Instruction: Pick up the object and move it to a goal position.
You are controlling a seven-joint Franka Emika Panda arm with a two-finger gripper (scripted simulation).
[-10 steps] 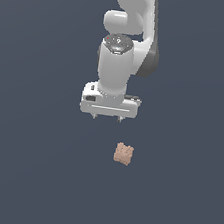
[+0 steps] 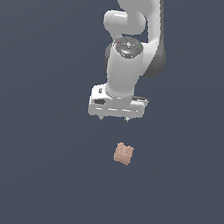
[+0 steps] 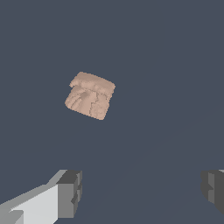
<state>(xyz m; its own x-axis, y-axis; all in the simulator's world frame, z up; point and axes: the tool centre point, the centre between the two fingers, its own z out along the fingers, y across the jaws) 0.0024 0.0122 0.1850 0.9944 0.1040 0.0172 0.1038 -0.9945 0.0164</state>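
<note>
Although the arm is over the work area, the exterior view shows the gripper above the block, apart from it, with nothing held. The block rests on the dark bench, offset toward the exterior view's right. In the wrist view, the fingers stand wide apart, and the block lies outside their gap. Alignment, descent, grasp, lift and transfer all remain.

Tan-pink object low in centre frame, mottled with darker creases; white arm above; gripper white with grey fingertips; slate-blue ground all round.
</note>
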